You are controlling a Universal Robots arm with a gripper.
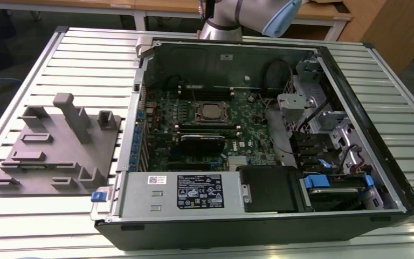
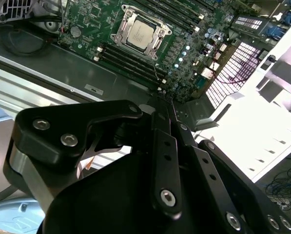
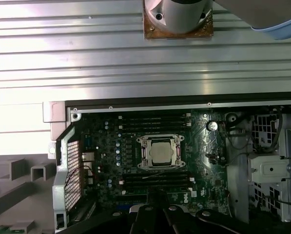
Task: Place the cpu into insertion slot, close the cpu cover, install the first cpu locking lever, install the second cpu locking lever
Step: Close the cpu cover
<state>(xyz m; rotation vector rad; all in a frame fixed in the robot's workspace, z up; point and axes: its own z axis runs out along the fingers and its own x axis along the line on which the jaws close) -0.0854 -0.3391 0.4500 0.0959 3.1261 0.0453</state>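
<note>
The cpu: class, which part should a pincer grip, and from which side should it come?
Two opposite edges of the cpu, from straight above. It lies flat, face up, with the cpu cover framing its rim, so a sideways approach looks blocked, and the edges probably need that frame lifted first.

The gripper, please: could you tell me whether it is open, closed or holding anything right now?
Gripper: closed, with nothing held between its fingers.
</note>
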